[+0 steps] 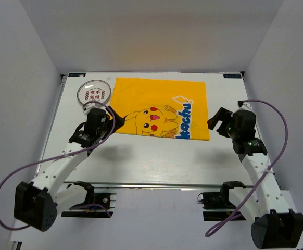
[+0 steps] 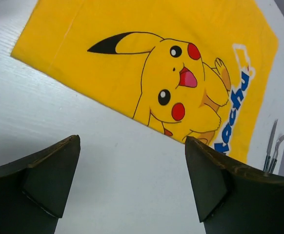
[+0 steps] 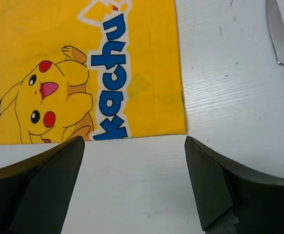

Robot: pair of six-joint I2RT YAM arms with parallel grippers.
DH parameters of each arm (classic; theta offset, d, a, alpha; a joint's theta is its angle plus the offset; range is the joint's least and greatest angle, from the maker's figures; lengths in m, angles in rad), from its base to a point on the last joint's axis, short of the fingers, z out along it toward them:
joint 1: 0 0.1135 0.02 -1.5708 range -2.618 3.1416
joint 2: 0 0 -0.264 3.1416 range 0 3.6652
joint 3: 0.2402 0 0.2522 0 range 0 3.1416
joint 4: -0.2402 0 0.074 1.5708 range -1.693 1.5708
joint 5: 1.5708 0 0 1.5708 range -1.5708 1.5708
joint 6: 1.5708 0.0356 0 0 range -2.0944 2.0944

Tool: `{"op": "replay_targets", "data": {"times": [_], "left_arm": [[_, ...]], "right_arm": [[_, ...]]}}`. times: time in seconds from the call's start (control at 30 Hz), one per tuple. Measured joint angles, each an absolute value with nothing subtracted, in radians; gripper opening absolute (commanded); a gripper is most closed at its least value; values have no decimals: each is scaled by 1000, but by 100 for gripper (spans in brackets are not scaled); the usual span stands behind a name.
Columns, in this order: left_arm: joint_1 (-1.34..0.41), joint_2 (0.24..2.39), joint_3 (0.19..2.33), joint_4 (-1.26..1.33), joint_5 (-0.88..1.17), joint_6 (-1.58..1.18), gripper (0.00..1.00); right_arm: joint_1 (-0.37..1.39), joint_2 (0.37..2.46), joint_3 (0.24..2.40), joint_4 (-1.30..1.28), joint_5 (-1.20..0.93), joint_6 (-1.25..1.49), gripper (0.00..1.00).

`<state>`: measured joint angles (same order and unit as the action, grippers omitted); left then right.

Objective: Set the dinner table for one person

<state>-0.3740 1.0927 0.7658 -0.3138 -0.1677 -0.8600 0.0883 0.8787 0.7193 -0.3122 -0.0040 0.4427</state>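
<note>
Both pincers are spread w/ nothing in them. L gripper hovers over bare dinner table at the near-L corner of the yellow mat. Glass plate sits just beyond it, beside mat's L edge, so L arm is nearer. Knife lies R of mat, long axis near-to-far, ahead-R of R gripper. Nothing seems to block either.

The top camera looks down from six o'clock over the whole table. Wrist cameras hang close at the yellow mat's eight and four o'clock; all three share it.
</note>
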Motion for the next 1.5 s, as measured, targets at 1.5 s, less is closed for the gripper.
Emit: {"op": "replay_targets", "data": {"times": [1.5], "left_arm": [[-439, 2159, 1676, -796, 23, -674, 98]], "right_arm": [[257, 2136, 1628, -714, 146, 368, 89]]}}
